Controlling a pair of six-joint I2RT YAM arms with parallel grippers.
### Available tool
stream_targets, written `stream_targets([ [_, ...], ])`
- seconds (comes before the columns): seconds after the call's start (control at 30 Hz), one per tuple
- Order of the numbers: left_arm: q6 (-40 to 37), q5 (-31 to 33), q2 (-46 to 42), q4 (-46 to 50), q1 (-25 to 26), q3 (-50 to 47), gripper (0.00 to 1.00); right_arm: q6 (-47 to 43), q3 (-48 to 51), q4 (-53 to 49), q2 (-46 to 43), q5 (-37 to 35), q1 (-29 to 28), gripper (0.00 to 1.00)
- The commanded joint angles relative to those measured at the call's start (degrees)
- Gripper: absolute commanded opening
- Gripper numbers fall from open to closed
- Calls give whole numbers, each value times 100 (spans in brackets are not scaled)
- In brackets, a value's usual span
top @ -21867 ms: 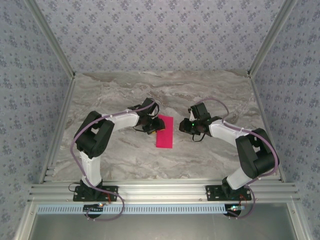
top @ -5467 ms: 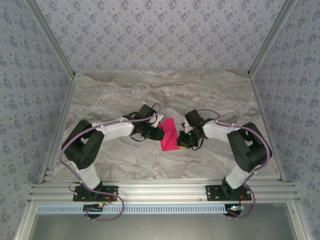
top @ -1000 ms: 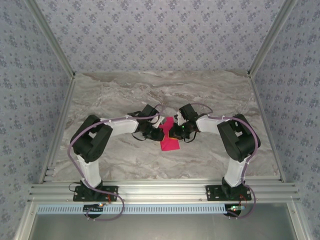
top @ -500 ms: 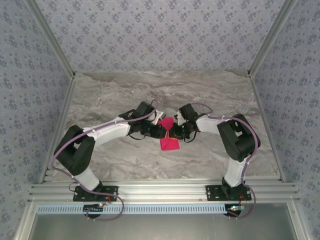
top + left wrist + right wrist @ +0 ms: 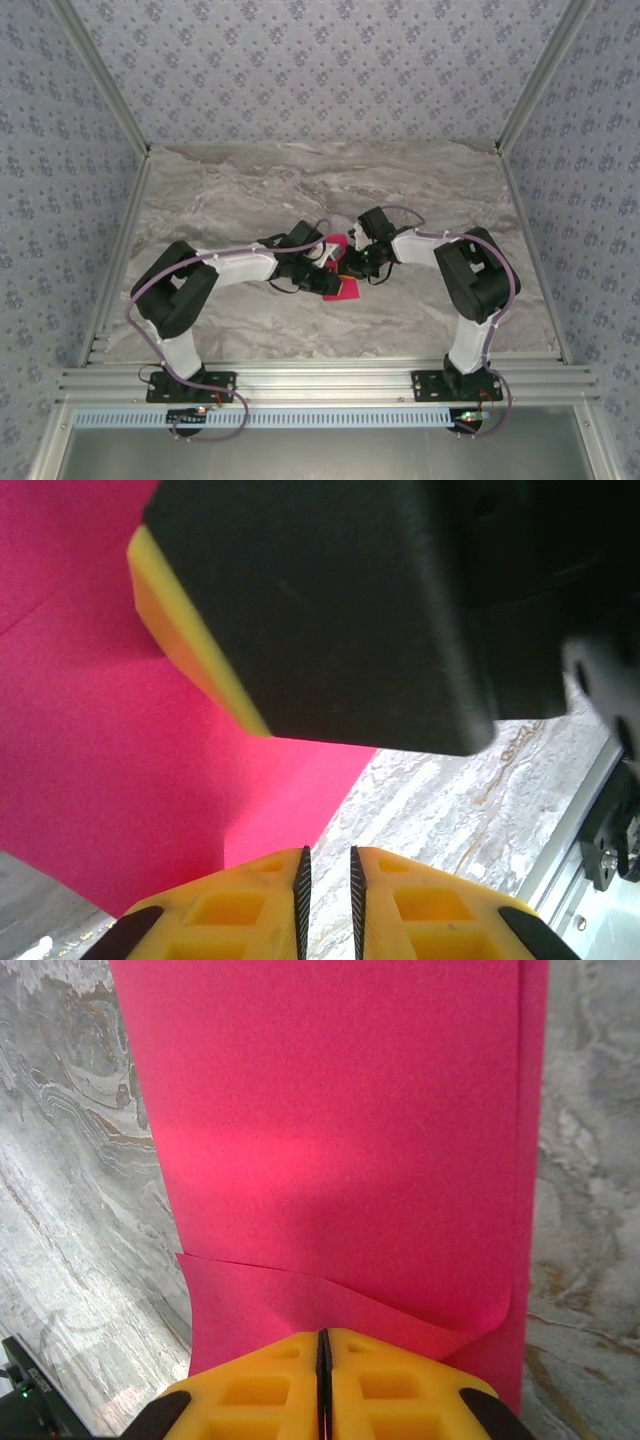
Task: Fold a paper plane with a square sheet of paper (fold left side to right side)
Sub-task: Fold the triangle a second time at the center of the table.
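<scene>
From above, the left claw [image 5: 328,278] has moved toward the front over the paper [image 5: 342,290] at mid-bench [image 5: 230,190], meeting the right claw [image 5: 350,262].

In the left wrist view, the left claw [image 5: 327,855] is barely open and empty. The paper [image 5: 100,740] fills the left, under a right finger [image 5: 300,610].

In the right wrist view, the right claw [image 5: 322,1335] is pinched on the lifted flap of the paper [image 5: 330,1130].

The grey, marble-veined tabletop [image 5: 220,190] carries the magenta-pink square sheet of paper [image 5: 341,289]. It is folded into overlapping layers and lies near the tabletop's middle, with one creased flap curling up off the layer beneath.
</scene>
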State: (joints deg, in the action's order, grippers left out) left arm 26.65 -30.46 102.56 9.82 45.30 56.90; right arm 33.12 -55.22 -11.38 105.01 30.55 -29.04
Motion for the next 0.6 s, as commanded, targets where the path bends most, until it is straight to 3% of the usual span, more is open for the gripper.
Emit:
stream_targets([
  [0.0, -17, 72, 112, -16, 14, -56, 20, -140, -23, -522, 204, -434, -30, 12],
  [0.57, -90, 319, 317, 128, 50, -227, 19, -259, -59, -676, 228, -514, -28, 12],
])
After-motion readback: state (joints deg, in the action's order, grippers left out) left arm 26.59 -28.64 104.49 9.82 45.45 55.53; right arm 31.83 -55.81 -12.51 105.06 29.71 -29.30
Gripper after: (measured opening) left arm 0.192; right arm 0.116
